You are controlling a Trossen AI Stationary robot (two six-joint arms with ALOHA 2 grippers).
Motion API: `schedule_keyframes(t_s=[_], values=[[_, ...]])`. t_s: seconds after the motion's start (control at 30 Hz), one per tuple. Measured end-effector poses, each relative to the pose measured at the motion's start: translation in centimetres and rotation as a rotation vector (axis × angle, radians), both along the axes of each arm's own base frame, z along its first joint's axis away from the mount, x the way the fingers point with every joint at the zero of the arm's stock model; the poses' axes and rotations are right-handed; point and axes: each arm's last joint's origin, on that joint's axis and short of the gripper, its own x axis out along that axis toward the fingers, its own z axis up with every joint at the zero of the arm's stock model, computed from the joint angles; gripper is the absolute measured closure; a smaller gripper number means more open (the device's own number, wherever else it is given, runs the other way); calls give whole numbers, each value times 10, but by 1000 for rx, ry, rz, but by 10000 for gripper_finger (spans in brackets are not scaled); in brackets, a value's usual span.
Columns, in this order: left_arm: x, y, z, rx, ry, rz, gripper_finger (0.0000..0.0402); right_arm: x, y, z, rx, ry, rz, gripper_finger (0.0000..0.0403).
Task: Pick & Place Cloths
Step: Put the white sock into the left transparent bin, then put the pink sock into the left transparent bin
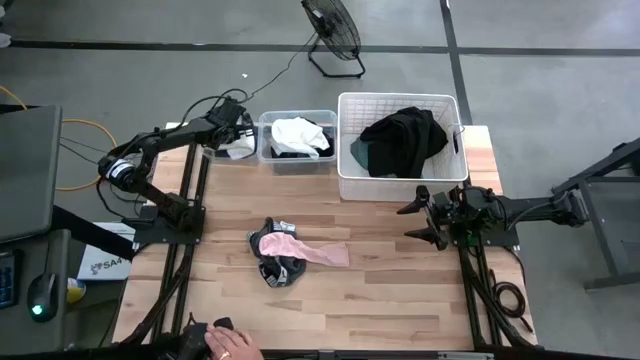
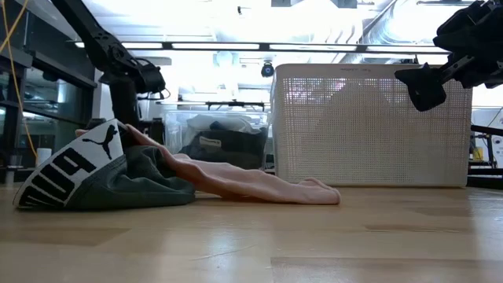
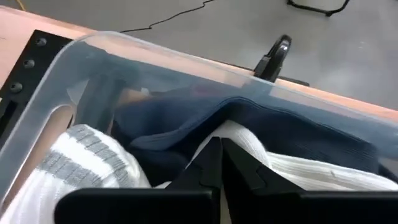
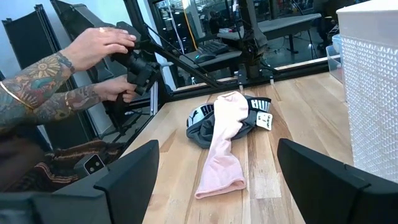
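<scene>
Your left gripper (image 3: 217,163) is closed and empty over the clear bin (image 1: 297,160); open it there. Your right gripper (image 1: 428,218) waits spread at three o'clock.

Bright overhead strip lights blow out the low view's background — tabletop (image 2: 314,244) near the lens blurs, shadows soft.

My left arm reaches to the far left corner, its gripper (image 1: 238,141) tipped down with jaws closed together; my right arm lies level at the right edge, its gripper (image 1: 414,222) nearly level with jaws spread wide, holding nothing.
</scene>
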Motion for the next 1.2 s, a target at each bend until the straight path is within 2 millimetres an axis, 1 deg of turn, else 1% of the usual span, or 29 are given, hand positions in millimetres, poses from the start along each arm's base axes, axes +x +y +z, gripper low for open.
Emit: schedule_keyframes(t_s=[0.13, 0.23, 0.4, 0.5, 0.63, 0.8, 1.07, 1.2], values=[[1, -5, 9, 31, -5, -15, 380, 0, 0, 0, 0, 0, 0, 85], [0, -7, 15, 53, -13, -15, 356, 0, 0, 0, 0, 0, 0, 85], [5, -18, 31, 110, -15, -79, 299, 0, 0, 0, 0, 0, 0, 85], [7, -30, 44, 145, -21, -131, 263, 0, 0, 0, 0, 0, 0, 85], [10, -54, 62, 168, -6, -245, 232, 0, 0, 0, 0, 0, 0, 85], [15, -93, 76, 153, 13, -397, 220, 0, 0, 0, 0, 0, 0, 85], [30, -150, 78, 87, 53, -686, 219, 0, 0, 0, 0, -1, 0, 85], [41, -176, 76, 57, 48, -870, 219, 0, 0, 0, 0, -1, -1, 85]])
